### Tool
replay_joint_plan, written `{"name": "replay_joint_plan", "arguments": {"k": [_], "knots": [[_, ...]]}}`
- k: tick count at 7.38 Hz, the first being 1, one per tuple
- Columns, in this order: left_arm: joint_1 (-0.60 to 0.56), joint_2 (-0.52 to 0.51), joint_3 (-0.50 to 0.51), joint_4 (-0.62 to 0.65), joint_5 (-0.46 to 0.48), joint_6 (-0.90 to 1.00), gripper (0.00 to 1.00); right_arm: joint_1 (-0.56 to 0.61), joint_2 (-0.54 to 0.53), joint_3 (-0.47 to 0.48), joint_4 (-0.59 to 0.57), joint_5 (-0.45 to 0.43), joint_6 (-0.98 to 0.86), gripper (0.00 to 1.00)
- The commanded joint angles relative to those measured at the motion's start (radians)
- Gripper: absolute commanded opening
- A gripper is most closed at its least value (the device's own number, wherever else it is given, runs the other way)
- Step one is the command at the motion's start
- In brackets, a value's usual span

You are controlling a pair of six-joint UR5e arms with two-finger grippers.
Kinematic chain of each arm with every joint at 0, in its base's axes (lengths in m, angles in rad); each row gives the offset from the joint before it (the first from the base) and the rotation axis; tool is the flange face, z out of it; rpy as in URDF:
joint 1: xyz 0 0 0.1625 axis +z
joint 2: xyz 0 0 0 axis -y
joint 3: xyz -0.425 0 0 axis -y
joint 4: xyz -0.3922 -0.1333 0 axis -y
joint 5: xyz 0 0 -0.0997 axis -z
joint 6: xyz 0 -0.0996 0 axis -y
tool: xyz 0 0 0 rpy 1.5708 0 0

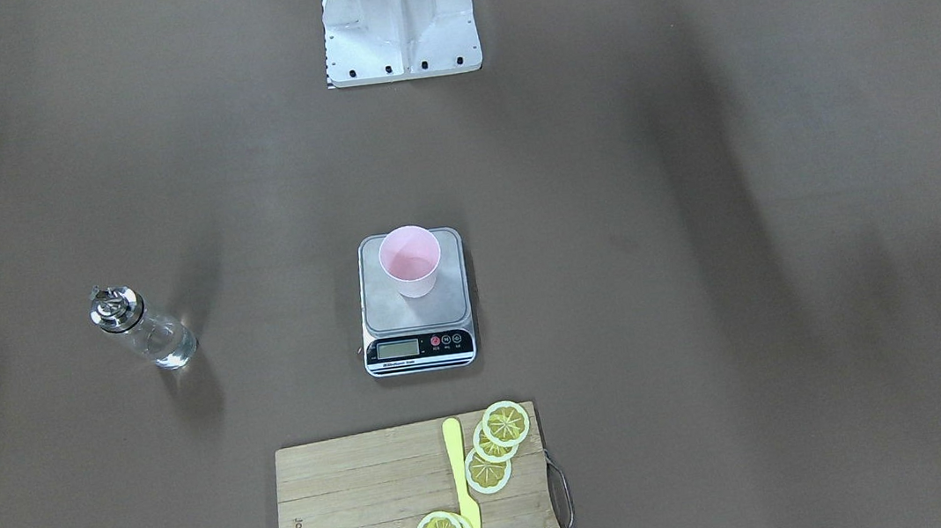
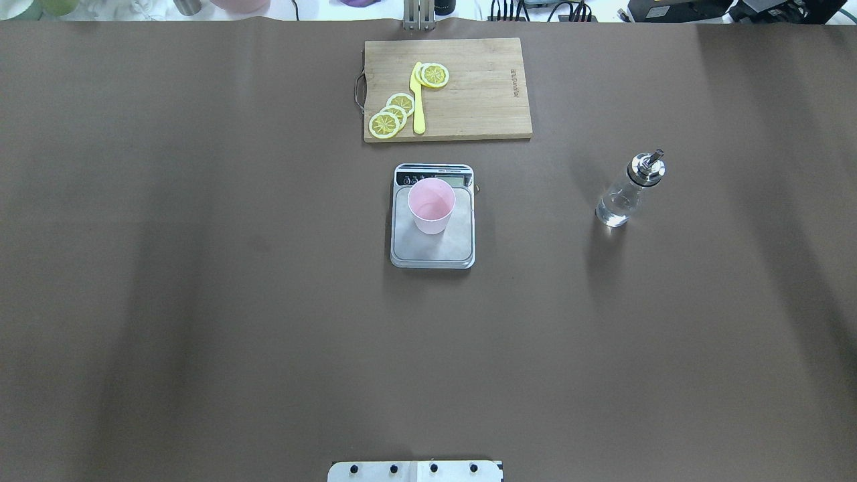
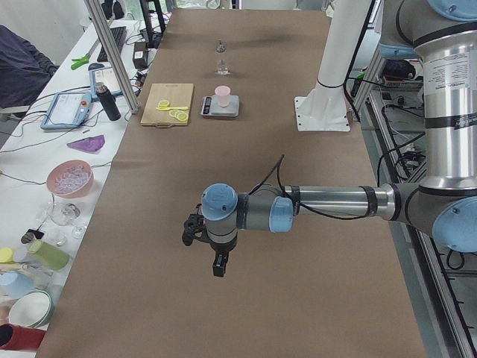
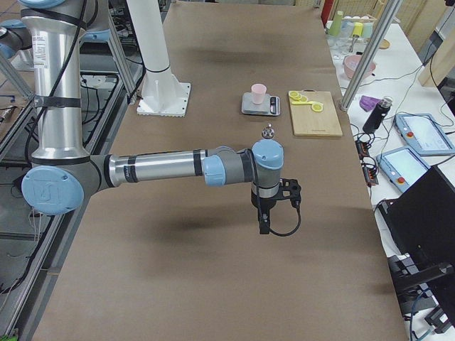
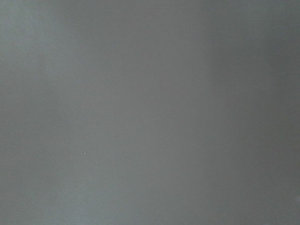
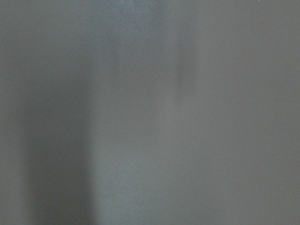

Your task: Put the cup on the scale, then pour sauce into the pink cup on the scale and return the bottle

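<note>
Since the pale pink plastic cup (image 2: 431, 203) already stands on the steel-topped digital scale (image 2: 432, 251), pouring looks next. The metal-capped clear glass bottle (image 2: 622, 197) stands upright, well to the robot's right of the scale. Whether the right end effector (image 4: 264, 226) or left end effector (image 3: 217, 268) is spread cannot be told. On the brown worktop (image 2: 201, 301), a bamboo board (image 2: 482, 100) lies beyond the scale.

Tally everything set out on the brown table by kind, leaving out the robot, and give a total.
Pale pink plastic cup: 1
Silver digital kitchen scale: 1
Clear glass bottle with metal spout: 1
Wooden cutting board: 1
Yellow plastic knife: 1
Yellow lemon slices: 5
Total: 10
</note>
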Motion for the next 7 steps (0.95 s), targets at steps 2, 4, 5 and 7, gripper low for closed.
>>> {"name": "replay_joint_plan", "arguments": {"k": [2,4,5,7], "knots": [[-0.002,-0.001,0.000,0.006,0.004,-0.002,0.99,0.016,-0.042,0.008,0.021,0.005,-0.068,1.00],[-0.005,0.002,-0.010,0.000,0.006,0.001,0.99,0.016,-0.055,-0.021,0.081,0.084,-0.056,1.00],[-0.005,0.000,-0.020,0.000,0.006,0.005,0.99,0.016,-0.058,-0.003,0.087,0.086,-0.066,1.00],[-0.004,0.005,-0.041,0.000,0.006,0.008,0.99,0.016,-0.081,0.019,0.087,0.085,-0.068,1.00]]}}
